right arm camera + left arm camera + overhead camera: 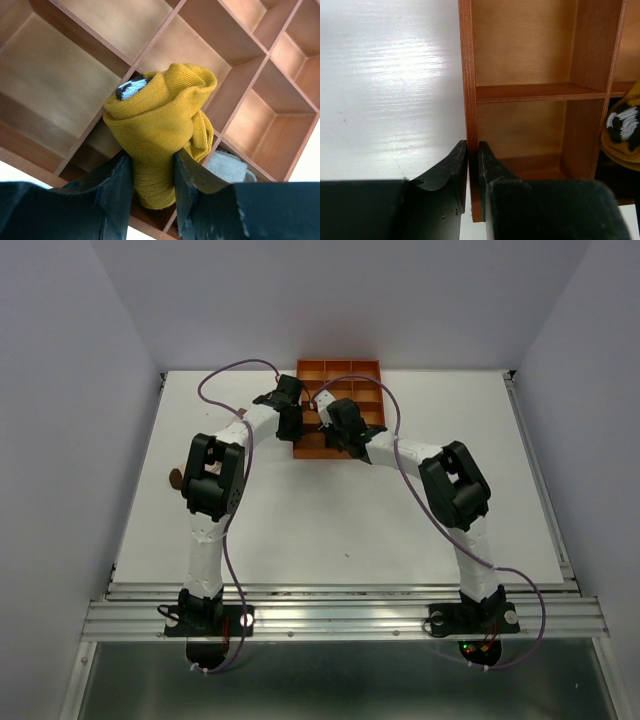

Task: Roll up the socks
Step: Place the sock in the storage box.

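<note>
My right gripper [152,155] is shut on a rolled mustard sock [157,125] with a bit of dark-and-white fabric showing at its top, and holds it over the compartments of the orange tray [75,75]. A pale grey sock [227,167] lies in a compartment just right of the fingers. My left gripper [473,145] is shut on the tray's left wall [468,75]; the mustard sock [625,130] shows at the right edge of the left wrist view. In the top view both grippers, left [291,425] and right [338,430], sit at the tray's near side [350,370]; the socks are hidden there.
The tray stands at the back middle of the white table [330,530]. A small brown thing [175,478] lies at the table's left, beside my left arm's elbow. Grey walls close in on three sides.
</note>
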Available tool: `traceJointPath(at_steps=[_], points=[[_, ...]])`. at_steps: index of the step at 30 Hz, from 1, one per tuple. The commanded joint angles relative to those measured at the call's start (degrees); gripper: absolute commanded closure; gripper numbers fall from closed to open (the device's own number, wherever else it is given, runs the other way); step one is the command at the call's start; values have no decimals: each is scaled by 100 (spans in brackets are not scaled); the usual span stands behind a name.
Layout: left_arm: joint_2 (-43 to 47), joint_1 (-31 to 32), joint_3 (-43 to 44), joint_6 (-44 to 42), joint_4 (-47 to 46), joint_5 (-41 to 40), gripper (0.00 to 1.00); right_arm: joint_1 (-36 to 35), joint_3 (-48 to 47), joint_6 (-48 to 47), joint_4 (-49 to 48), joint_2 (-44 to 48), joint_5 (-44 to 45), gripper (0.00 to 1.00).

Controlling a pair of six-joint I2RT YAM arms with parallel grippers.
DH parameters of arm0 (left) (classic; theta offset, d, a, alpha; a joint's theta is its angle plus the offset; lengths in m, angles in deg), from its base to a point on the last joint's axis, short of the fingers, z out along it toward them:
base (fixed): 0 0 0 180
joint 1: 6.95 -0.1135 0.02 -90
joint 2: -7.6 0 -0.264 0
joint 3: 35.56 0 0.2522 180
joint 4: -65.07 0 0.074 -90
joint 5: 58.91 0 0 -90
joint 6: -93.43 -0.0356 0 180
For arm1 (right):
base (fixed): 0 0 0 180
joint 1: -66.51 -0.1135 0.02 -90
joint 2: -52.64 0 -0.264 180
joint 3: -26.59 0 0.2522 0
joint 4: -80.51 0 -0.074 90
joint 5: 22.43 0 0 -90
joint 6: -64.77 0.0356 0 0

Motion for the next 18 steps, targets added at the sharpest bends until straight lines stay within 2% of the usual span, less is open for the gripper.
traceJointPath(at_steps=[1,5,14,18], points=[[189,6,111,61,-191,31,100,8,-117,285,1110,-429,-502,99],[189,-3,94,26,-191,31,100,140,-284,302,1515,-509,-589,99],[163,-12,129,-45,-200,40,100,536,-829,338,2516,-404,-2276,99],[146,-12,129,-71,-209,48,100,536,-1188,31,3035,-482,-2120,99]])
